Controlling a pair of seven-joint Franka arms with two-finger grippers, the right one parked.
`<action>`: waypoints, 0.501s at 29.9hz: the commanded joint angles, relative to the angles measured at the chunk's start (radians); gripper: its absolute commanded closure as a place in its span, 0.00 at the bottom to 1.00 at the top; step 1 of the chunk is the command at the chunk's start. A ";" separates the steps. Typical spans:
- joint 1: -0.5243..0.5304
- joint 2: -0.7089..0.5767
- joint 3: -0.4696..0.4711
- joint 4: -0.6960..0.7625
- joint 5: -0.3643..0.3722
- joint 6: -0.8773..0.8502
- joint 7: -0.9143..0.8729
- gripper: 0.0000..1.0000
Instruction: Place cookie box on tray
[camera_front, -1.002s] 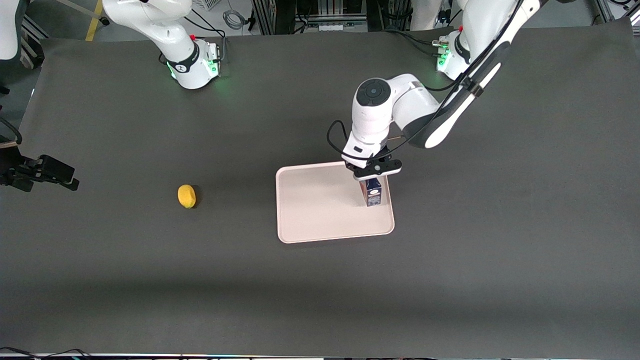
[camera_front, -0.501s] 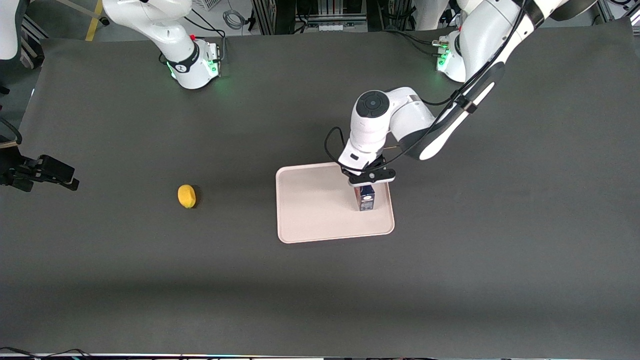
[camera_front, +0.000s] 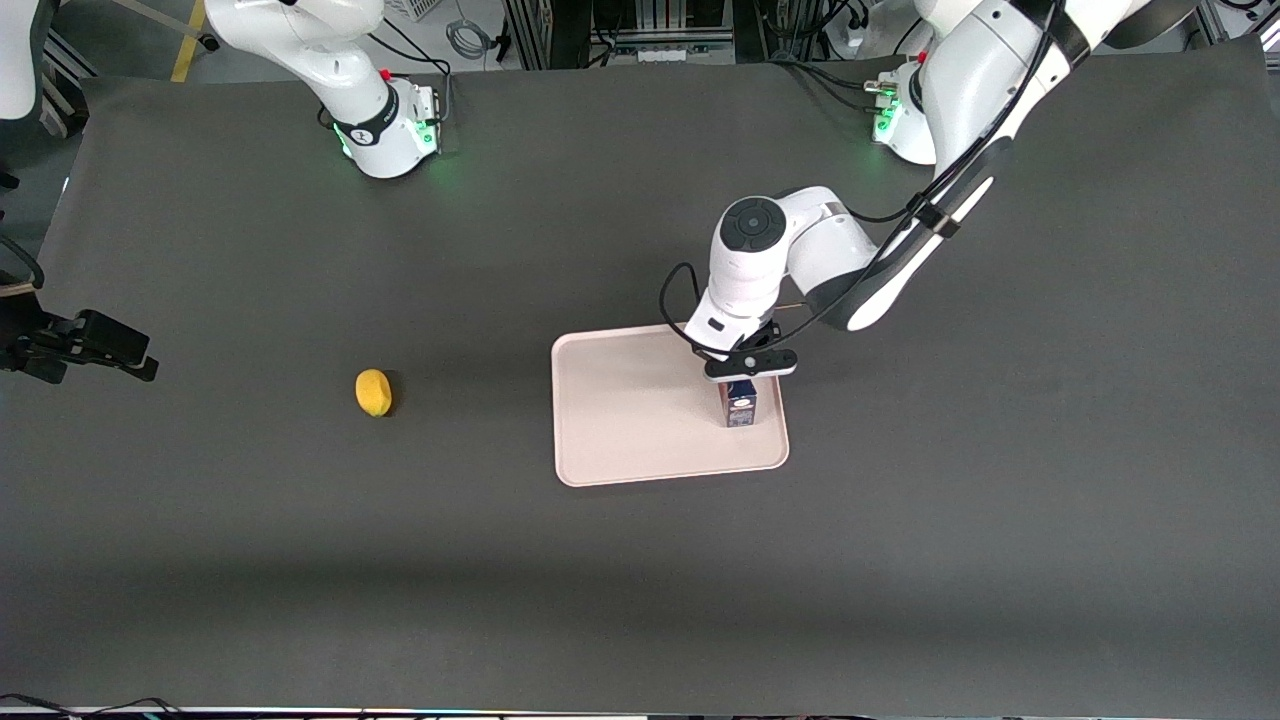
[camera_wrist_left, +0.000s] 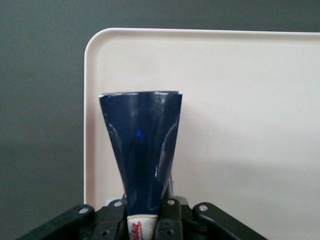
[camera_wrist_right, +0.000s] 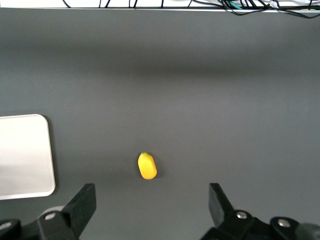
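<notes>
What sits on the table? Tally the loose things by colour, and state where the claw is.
Navy blue: 1, the cookie box, gripped upright by the claw over the tray.
Pale pink: 1, the tray.
Yellow: 1, the small rounded object.
Total: 3.

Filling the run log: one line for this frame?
gripper: shut on upright dark navy-blue cookie box | box: over large pale pink plastic tray, contact unclear | small yellow rounded object: on table, toward parked arm's end

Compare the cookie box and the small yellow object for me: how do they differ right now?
The cookie box is a dark navy carton standing upright over the tray, gripped by the left gripper; the yellow object is small, rounded and lies free on the table toward the parked arm's end. Both are far smaller than the tray.
</notes>
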 joint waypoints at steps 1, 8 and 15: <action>-0.008 0.018 0.009 0.022 0.018 0.005 0.010 0.73; -0.008 0.027 0.020 0.033 0.018 0.007 0.012 0.00; -0.008 0.032 0.021 0.042 0.018 0.004 0.024 0.00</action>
